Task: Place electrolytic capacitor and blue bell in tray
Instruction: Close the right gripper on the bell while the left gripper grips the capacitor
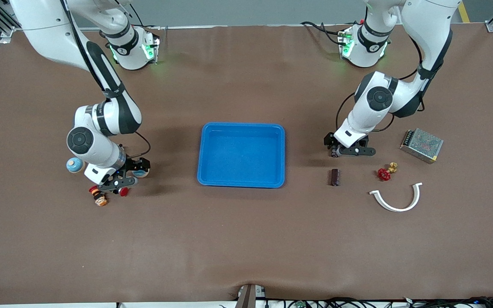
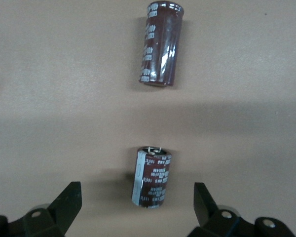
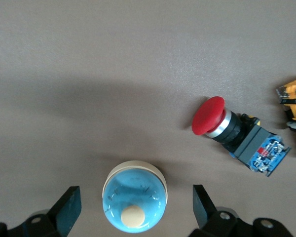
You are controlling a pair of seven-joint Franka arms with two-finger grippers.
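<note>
The tray (image 1: 241, 128) sits on the table (image 1: 246, 239) midway between the two arms. The left gripper (image 1: 349, 150) is over a capacitor (image 2: 153, 177), toward the left arm's end of the table from the tray. Its jaws are spread wide and grip nothing. In the left wrist view its fingers (image 2: 69, 200) flank the capacitor with a gap on each side. The capacitor lies on its side on the table, outside the tray. A second capacitor (image 1: 335, 177) lies apart from it, nearer to the front camera, also on its side. Farther toward the left arm's end lie a red valve (image 1: 384, 173), a white arc (image 1: 396, 201) and a meshed power supply (image 1: 422, 145). The right gripper (image 1: 120, 179) is over a bell (image 3: 134, 196), toward the right arm's end of the table from the tray. Its jaws are likewise spread wide and grip nothing. In the right wrist view its fingers (image 3: 69, 205) stand clear of the bell on both sides. The bell rests on the table, outside the tray. A red push button (image 3: 237, 136) lies near the bell, with an orange part (image 3: 295, 101) just beside the button. A second bell (image 1: 74, 164) rests on the table near the right arm's wrist
</note>
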